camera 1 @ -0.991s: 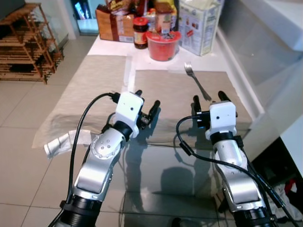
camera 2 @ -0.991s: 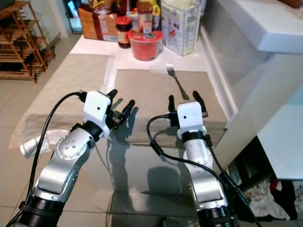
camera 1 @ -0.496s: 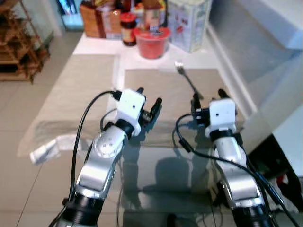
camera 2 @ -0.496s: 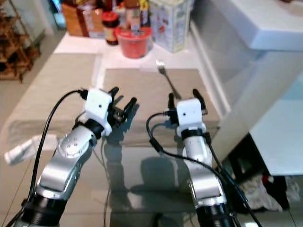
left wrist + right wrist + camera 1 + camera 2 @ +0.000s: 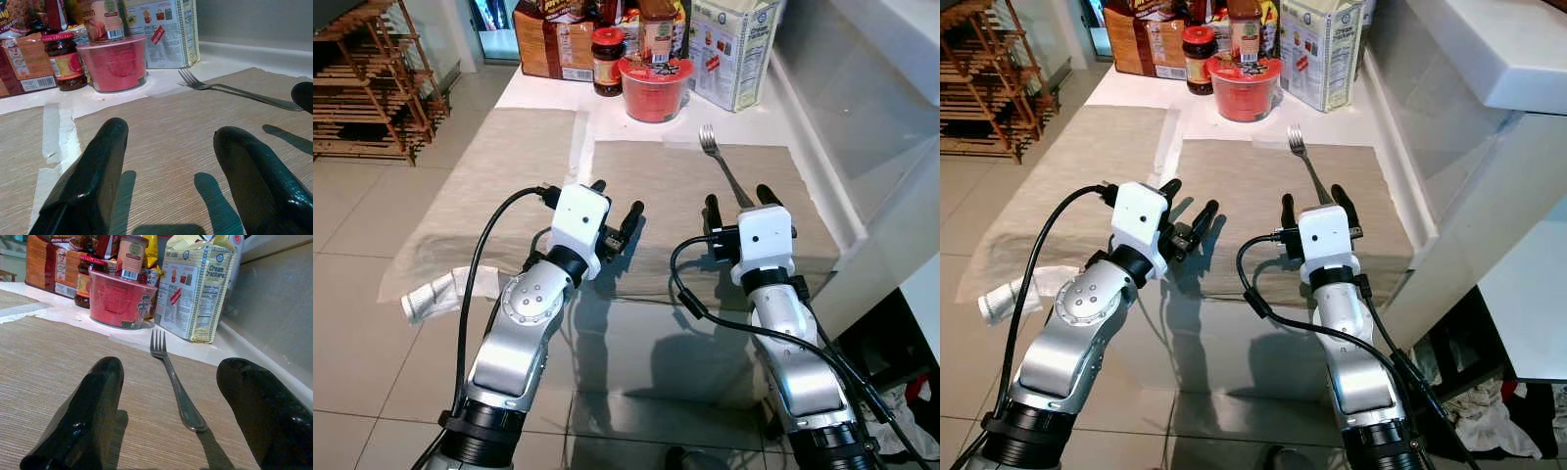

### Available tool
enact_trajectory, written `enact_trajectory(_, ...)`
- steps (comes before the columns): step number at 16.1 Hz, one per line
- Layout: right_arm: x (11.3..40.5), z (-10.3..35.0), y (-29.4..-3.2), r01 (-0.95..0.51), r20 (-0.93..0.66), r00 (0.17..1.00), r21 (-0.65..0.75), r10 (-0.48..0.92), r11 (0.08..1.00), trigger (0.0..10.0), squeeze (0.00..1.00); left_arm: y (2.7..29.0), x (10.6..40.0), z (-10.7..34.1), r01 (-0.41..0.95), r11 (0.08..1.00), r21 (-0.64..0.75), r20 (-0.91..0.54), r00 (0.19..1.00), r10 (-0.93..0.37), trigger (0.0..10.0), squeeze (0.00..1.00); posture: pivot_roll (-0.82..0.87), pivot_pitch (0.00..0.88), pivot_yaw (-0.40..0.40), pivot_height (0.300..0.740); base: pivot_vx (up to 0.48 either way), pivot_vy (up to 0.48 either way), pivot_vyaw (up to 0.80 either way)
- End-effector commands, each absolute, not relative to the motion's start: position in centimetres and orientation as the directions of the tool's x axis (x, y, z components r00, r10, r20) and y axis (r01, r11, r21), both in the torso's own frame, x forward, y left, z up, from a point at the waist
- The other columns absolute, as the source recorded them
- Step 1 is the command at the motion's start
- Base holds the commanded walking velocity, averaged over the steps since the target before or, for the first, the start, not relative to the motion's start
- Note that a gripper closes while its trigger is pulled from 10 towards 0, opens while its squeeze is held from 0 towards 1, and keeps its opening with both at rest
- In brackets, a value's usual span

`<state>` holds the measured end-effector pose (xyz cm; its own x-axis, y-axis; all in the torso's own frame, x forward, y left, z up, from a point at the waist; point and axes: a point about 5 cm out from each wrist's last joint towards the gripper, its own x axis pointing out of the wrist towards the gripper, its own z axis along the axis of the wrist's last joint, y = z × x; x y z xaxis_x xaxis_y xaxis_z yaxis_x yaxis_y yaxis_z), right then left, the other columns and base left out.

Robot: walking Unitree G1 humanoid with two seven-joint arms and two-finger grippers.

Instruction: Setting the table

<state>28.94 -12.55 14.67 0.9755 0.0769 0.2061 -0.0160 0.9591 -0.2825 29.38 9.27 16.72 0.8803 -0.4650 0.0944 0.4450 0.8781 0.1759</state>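
A red cup [image 5: 652,90] is sealed, contents hidden. The fork [image 5: 722,168] lies on the right placemat [image 5: 666,196], tines toward the cup. The left gripper [image 5: 613,213] and right gripper [image 5: 736,204] are spread over the placemat.

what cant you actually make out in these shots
- Fork handle end: hidden behind the right end effector in the eye views.
- Groceries behind the red bowl: cut off by the top edge, eye views.
- White wrapped thing at the table's edge: too small to identify.
- Jar label: too blurred to read, left wrist view.
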Motion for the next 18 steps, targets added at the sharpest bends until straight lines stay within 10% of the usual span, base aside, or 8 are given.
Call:
enact_trajectory(1,28.89,14.67,-12.54,-0.027,0.201,0.976,-0.276,0.085,0.961,10.0,0.0,9.17,29.35,16.5,0.446,0.877,0.179,0.084,0.881,-0.465,10.0,0.0,0.0,0.041,0.031,0.74,0.0,0.0,-0.64)
enact_trajectory(18,28.77,14.43,-12.91,-0.03,0.193,0.977,-0.278,0.086,0.96,10.0,0.0,9.21,29.78,16.49,0.446,0.879,0.168,0.096,0.88,-0.464,10.0,0.0,-0.01,0.028,0.029,0.74,-0.096,0.0,-0.33)
